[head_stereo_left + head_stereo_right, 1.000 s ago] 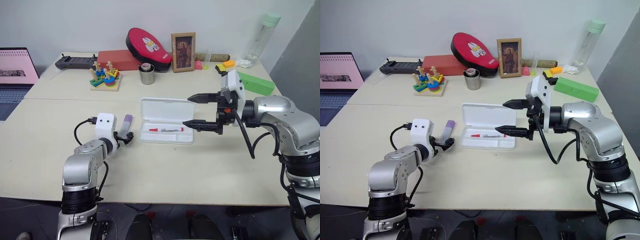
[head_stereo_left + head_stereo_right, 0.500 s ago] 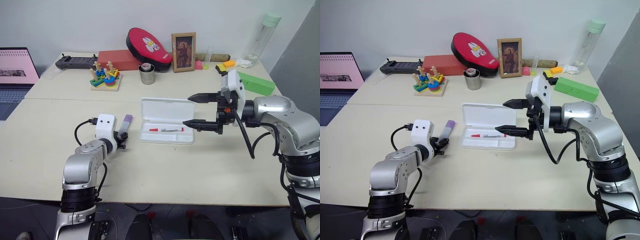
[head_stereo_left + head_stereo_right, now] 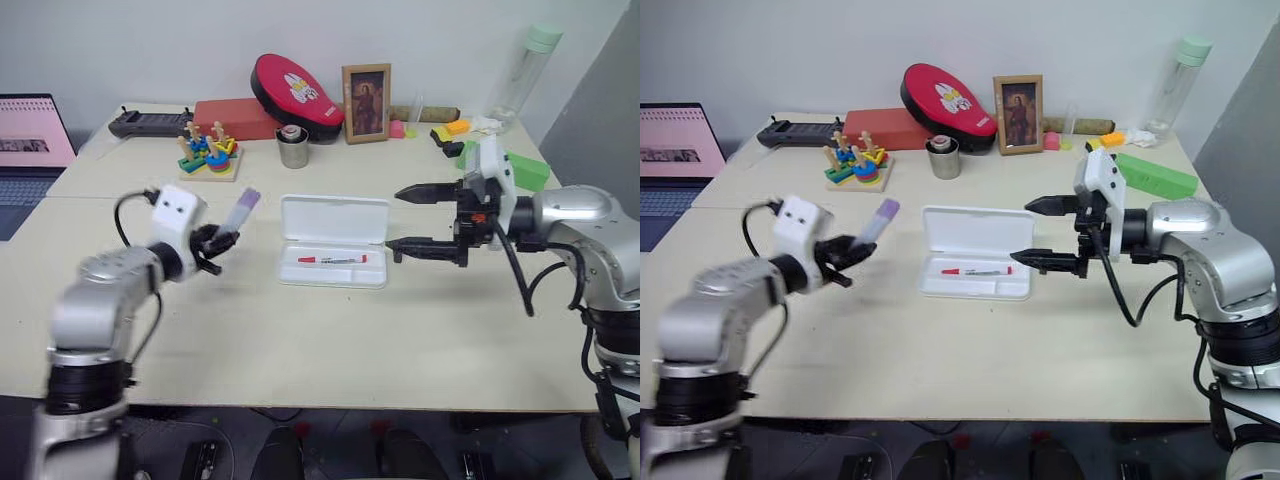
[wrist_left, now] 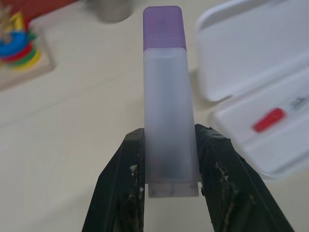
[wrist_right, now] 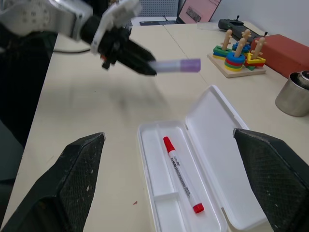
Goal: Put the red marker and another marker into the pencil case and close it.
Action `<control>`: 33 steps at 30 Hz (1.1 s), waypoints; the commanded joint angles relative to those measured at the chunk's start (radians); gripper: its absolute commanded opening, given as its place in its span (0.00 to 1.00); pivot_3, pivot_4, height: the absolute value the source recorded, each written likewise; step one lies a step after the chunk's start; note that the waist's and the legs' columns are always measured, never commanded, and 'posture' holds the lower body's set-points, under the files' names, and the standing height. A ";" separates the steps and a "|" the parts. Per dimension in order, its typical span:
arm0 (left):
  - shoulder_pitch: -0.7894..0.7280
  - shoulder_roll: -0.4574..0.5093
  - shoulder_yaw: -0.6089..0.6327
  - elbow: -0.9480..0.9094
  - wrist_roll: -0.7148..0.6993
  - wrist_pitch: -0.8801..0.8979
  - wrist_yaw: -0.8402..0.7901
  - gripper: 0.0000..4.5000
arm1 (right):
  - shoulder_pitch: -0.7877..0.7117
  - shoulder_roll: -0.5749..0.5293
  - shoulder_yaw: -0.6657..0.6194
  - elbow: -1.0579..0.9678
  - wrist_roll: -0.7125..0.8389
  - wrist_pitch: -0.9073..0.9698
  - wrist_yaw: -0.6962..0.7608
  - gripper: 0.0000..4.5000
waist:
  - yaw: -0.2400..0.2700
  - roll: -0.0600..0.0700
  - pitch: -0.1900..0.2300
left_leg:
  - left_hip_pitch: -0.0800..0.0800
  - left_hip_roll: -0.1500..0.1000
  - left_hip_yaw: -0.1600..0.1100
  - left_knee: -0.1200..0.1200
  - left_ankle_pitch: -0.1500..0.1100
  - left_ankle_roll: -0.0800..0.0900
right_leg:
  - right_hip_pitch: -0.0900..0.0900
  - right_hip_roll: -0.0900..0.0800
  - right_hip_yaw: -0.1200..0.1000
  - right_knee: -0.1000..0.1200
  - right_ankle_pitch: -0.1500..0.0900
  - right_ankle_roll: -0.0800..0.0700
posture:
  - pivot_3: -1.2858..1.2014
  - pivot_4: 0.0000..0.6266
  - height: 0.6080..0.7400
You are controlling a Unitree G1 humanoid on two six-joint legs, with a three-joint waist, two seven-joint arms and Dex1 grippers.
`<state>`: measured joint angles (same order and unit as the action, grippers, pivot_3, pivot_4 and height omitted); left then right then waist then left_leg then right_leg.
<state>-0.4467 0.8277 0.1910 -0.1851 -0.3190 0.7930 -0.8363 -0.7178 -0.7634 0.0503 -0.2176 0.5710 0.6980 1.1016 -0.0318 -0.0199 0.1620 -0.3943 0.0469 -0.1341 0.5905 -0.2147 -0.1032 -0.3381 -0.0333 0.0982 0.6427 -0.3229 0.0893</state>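
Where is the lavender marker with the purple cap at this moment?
The lavender marker is held in the left end effector, raised above the table on the robot's left, just left of the open pencil case where the red marker lies.

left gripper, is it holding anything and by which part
The left gripper holds the lavender marker by its tail end, purple cap pointing away.

The pencil case (image 3: 334, 240) is plain white. The red marker (image 5: 182, 174) has a white body, red cap and red tail. The other marker (image 4: 167, 118) is pale lavender-grey with a purple cap, between black fingers (image 4: 119, 193). The desk (image 3: 300, 330) is cream.
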 commanded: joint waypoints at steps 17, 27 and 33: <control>-0.544 -0.066 -0.597 0.703 0.335 -0.738 -0.673 0.26 | 0.074 0.004 -0.087 -0.130 0.022 0.000 -0.145 1.00 | -0.001 0.001 0.000 | -0.004 0.000 0.000 0.000 0.000 0.001 | -0.005 0.001 0.000 0.002 0.000 -0.001 | 0.52 0.24 1.00; -0.620 -0.180 -0.596 0.894 0.395 -0.814 -0.704 0.26 | 0.121 0.000 -0.122 -0.203 0.045 0.048 -0.210 1.00 | -0.004 0.000 0.000 | -0.005 0.000 -0.001 0.000 0.000 0.001 | -0.005 0.001 0.000 0.003 0.000 -0.001 | 0.52 0.24 1.00; -0.617 -0.198 -0.592 0.913 0.423 -0.775 -0.699 0.26 | 0.131 -0.001 -0.127 -0.218 0.061 0.058 -0.231 1.00 | -0.004 0.000 0.000 | -0.004 0.000 -0.001 0.000 0.000 0.001 | -0.004 0.001 0.000 0.003 0.000 -0.001 | 0.52 0.24 1.00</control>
<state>-1.0513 0.6344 -0.4156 0.7289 0.1006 -0.0006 -1.5388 -0.5811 -0.7563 -0.0413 -0.3984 0.6148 0.7557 0.8798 -0.0358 -0.0195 0.1623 -0.3988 0.0470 -0.1351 0.5910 -0.2143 -0.1021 -0.3425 -0.0323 0.0977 0.6457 -0.3234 0.0885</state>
